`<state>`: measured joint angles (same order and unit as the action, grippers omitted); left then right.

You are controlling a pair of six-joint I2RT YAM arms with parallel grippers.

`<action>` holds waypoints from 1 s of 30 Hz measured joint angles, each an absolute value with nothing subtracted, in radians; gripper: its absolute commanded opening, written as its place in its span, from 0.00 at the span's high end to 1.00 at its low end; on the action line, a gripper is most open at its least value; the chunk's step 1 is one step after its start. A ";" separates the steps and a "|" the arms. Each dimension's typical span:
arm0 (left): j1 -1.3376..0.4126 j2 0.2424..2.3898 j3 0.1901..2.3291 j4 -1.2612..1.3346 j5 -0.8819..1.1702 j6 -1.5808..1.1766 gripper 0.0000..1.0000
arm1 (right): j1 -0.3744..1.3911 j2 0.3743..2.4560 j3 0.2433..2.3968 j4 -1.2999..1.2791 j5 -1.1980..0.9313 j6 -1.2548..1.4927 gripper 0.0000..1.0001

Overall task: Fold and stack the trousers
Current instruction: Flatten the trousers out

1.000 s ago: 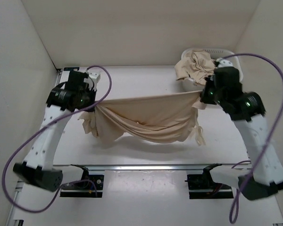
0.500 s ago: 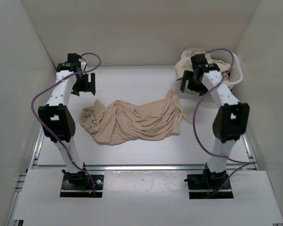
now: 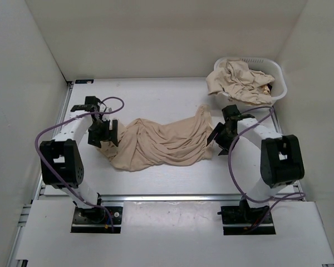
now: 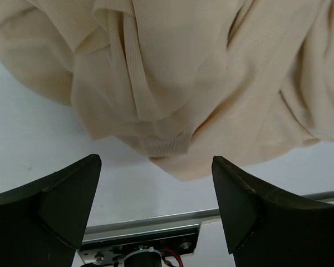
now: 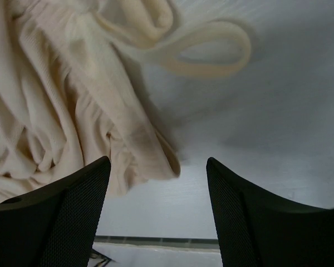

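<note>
One pair of beige trousers (image 3: pixel 161 143) lies crumpled across the middle of the table. My left gripper (image 3: pixel 104 135) hangs low over its left end, jaws open, with only a fold of cloth (image 4: pixel 172 100) beyond the fingertips and nothing between them. My right gripper (image 3: pixel 218 137) sits at the right end, also open, beside the hem (image 5: pixel 128 133) and a loop of drawstring (image 5: pixel 211 53). More beige trousers (image 3: pixel 236 80) are heaped in the basket.
The white plastic basket (image 3: pixel 278 83) stands at the back right corner. White walls close in the table on three sides. A metal rail (image 3: pixel 172 196) runs along the near edge, with both arm bases in front of it.
A second ago both grippers held the trousers stretched in the air. They let go, the cloth dropped in a heap, and both arms came back down to its two ends.
</note>
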<state>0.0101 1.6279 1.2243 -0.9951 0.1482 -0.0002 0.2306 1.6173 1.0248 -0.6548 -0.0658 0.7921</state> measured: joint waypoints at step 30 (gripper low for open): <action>0.430 1.688 1.704 -0.944 0.011 -0.001 0.86 | -0.270 1.420 0.885 -0.904 -0.009 0.638 1.00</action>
